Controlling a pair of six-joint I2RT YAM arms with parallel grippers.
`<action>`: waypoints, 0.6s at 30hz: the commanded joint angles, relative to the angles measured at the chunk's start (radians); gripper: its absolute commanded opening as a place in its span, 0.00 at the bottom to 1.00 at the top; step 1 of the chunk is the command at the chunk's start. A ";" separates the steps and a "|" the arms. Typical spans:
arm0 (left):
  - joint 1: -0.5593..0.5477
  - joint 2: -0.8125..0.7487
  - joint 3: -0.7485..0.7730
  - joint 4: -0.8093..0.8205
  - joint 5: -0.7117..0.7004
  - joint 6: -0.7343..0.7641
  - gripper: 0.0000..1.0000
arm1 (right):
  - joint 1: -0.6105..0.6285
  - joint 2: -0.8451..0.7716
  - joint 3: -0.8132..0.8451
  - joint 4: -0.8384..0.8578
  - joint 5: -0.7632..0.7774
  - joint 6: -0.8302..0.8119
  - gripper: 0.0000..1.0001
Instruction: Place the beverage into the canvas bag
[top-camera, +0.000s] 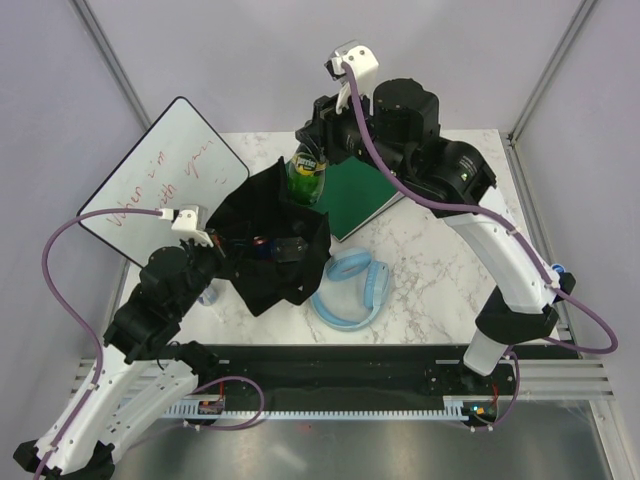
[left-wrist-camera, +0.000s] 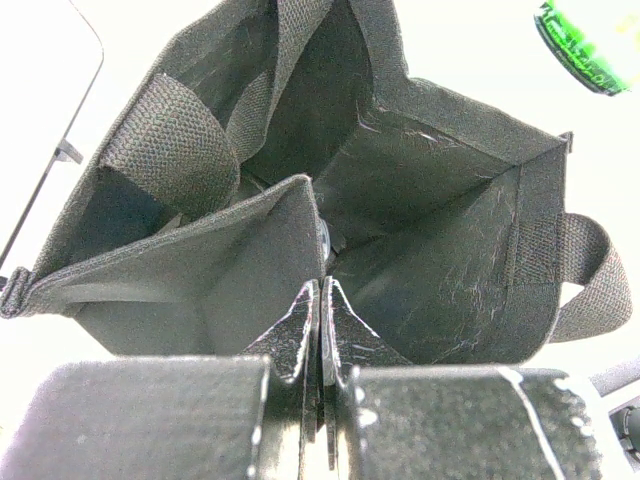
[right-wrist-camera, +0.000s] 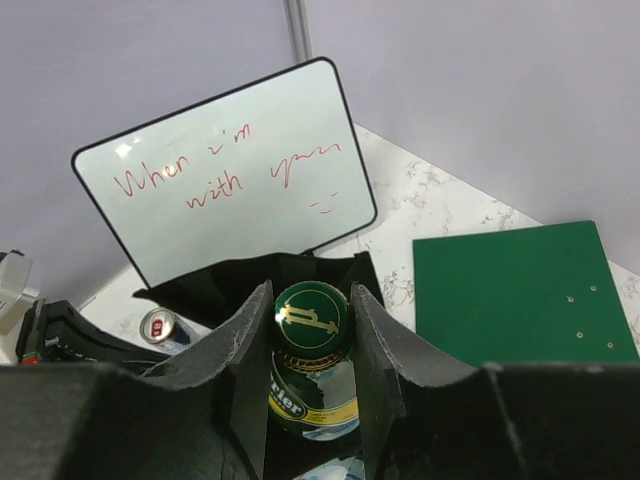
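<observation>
Beverage (right-wrist-camera: 310, 400): green glass bottle with a gold-marked cap, upright. I see it in the air at the far rim of the bag, not inside it.
Right gripper (right-wrist-camera: 311, 300): its two fingers clamp the bottle's neck and shoulder from either side.
Canvas bag (top-camera: 275, 265): black and floppy, mouth spread wide, an item inside partly visible from my left wrist view.
Left gripper (left-wrist-camera: 320, 300): jaws pressed together, pinching the bag's near wall.
Green binder (right-wrist-camera: 520, 290): flat, just beside the bag's far side.
Whiteboard (right-wrist-camera: 220, 170): leaning behind the bag, red writing.
Can (right-wrist-camera: 160, 325): beside the bag.
Headphones (top-camera: 350, 290): light blue, on the marble table (top-camera: 440, 260).
</observation>
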 joint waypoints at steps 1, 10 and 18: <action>0.001 0.017 -0.009 0.015 -0.005 0.028 0.02 | 0.045 -0.049 0.011 0.213 -0.050 0.038 0.00; 0.001 0.000 -0.012 0.017 0.002 0.028 0.02 | 0.098 -0.049 -0.100 0.269 -0.059 0.053 0.00; 0.001 -0.006 -0.012 0.020 0.010 0.025 0.02 | 0.097 -0.015 -0.238 0.341 -0.040 0.030 0.00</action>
